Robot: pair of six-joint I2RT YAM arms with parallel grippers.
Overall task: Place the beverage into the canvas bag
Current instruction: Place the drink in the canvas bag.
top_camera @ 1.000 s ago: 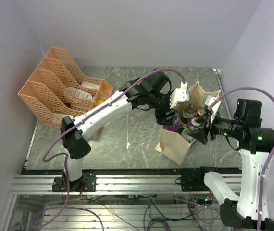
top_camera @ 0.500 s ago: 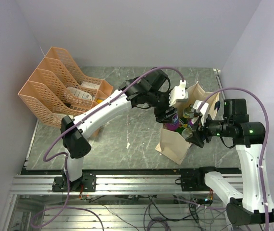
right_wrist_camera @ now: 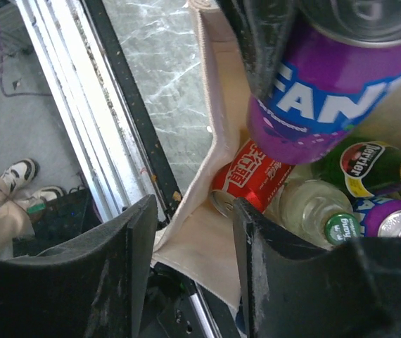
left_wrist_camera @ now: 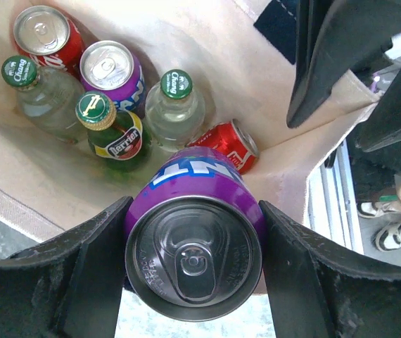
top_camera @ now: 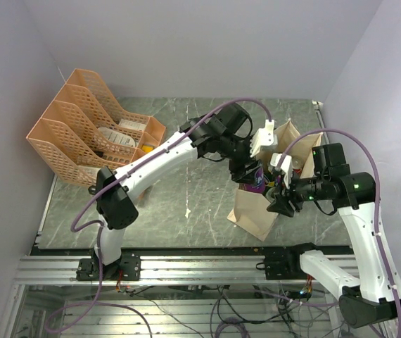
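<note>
Left fingers (left_wrist_camera: 81, 274) are clamped on both sides of the purple can (left_wrist_camera: 193, 257), holding it upright with the pull-tab top facing the wrist camera. The can hangs right in the mouth of the bag (top_camera: 253, 215), low over the drinks already inside, and whether its base touches any of them is hard to tell. Down in the bag there are 6 drinks: 1 red can (left_wrist_camera: 42, 35) standing in the far corner, a second purple-sided can (left_wrist_camera: 110, 70) beside it, 2 clear bottles (left_wrist_camera: 176, 105) with green caps, a green Perrier bottle (left_wrist_camera: 112, 134) between them, and 1 more red can lying on its side (left_wrist_camera: 225, 144), off to one side of the held one. A navy handle (left_wrist_camera: 278, 21) shows at the bag's inner edge. Over on the other side, the right fingers (right_wrist_camera: 116, 274) stand partly apart, 1 outside and 1 inside the bag's near rim (right_wrist_camera: 211, 162), straddling the cloth with no visible pinch on it. The bag stands upright on the marbled bench (top_camera: 172, 218), right of centre, between the 2 arms' wrists. The orange trays (top_camera: 81, 134) sit well apart at the far left.
</note>
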